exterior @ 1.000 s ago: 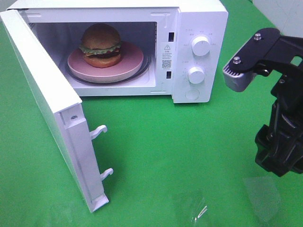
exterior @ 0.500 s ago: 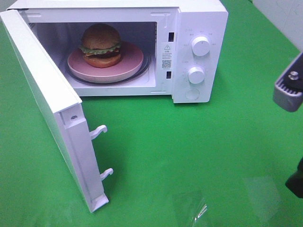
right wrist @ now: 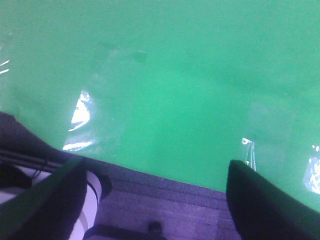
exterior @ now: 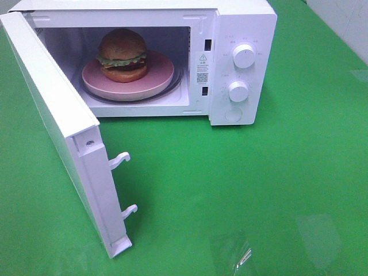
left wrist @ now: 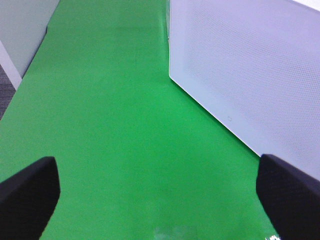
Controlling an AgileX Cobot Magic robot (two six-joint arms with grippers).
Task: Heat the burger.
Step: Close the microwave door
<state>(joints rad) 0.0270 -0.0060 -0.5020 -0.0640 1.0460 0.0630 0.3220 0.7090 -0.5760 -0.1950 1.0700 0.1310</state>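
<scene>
The burger [exterior: 122,54], with golden-brown bun, green lettuce and a dark patty, sits on a pink plate [exterior: 158,77] inside the white microwave [exterior: 241,23]. The microwave door [exterior: 63,132] stands wide open toward the front left. Neither arm shows in the high view. My left gripper [left wrist: 157,200] is open and empty over green cloth, beside the microwave's perforated side wall [left wrist: 250,65]. My right gripper [right wrist: 155,200] is open and empty above the table's front edge.
Two white knobs [exterior: 244,56] and a round button are on the microwave's right panel. Two latch hooks [exterior: 119,159] stick out of the door's edge. Green cloth [exterior: 230,184] covers the table. A dark floor [right wrist: 165,210] shows beyond the table edge in the right wrist view.
My right arm has pulled away to the right and left the high view. The microwave, door, plate and burger have not moved.
</scene>
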